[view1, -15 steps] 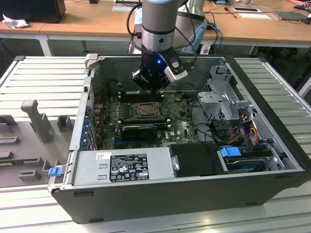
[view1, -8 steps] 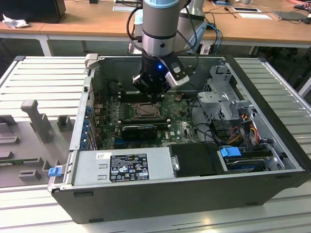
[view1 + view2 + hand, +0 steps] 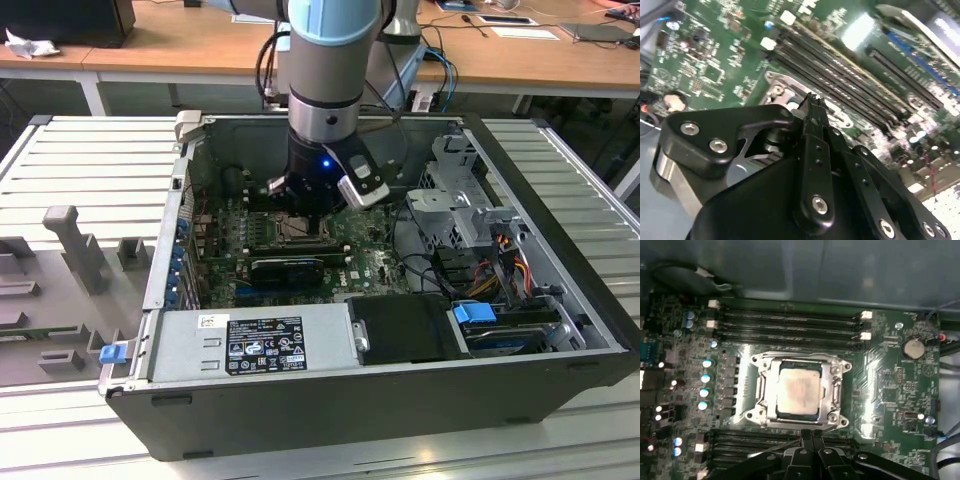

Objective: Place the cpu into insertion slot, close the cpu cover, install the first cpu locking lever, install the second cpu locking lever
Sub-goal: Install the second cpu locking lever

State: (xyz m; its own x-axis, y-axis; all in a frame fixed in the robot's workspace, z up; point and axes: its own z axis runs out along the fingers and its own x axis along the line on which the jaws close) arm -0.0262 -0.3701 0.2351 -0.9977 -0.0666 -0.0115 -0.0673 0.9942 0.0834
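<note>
The cpu (image 3: 799,392), a pale silvery square chip, lies flat in the insertion slot (image 3: 756,416) on the green motherboard. The silvery cpu cover (image 3: 832,390) lies down over it, framing the chip through its window. Thin metal levers run along the socket's edges; whether they are hooked I cannot tell. My gripper (image 3: 807,434) hangs just off one edge of the socket, its two black fingers pressed together with nothing between them. In the second wrist view the shut fingertips (image 3: 812,100) point at a corner of the slot's metal rim (image 3: 776,86). In the exterior view the gripper (image 3: 305,205) stands over the slot (image 3: 298,232).
Long black memory slots (image 3: 790,322) run on two sides of the socket. A black graphics card (image 3: 290,268) lies close to it, with a grey power supply (image 3: 250,345) beyond. A metal drive cage (image 3: 470,200) and loose cables fill the exterior view's right. Case walls (image 3: 165,240) surround everything.
</note>
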